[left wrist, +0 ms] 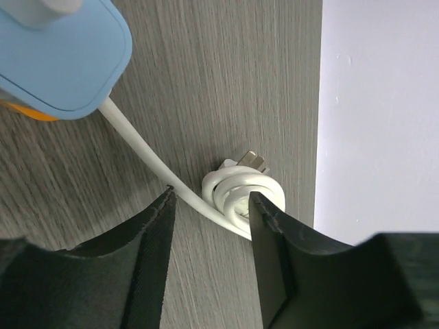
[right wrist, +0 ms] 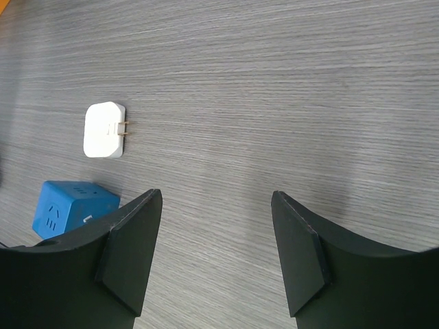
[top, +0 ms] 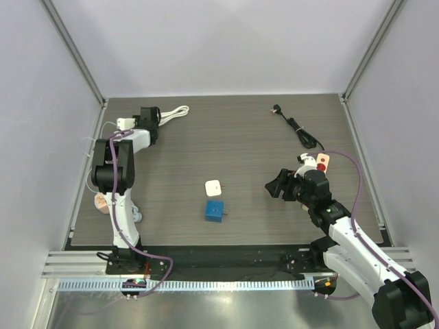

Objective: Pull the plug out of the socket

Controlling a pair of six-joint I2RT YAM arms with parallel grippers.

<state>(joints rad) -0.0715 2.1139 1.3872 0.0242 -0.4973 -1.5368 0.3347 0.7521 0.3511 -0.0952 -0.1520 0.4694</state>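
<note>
No legible text, brand, number or sign in any view. The blue socket cube (right wrist: 68, 205) shows slot openings only (any lettering too small); the white plug (right wrist: 103, 130) reads blank.

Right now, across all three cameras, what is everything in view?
table: one, dark grey, throughout.
white plug: one, white, table centre, prongs bare.
blue socket cube: one, blue, nearer the arms, apart from the plug.
white cable: one, white, coiled, far left corner.
light blue box: one, light blue over orange, at the cable's other end.
black cable: one, black, far right.
red-and-white item: one, beside the right wrist; unclear.
left arm: one, black and white; jaws open, astride the white cable.
right arm: one, black and white; jaws open, empty.
</note>
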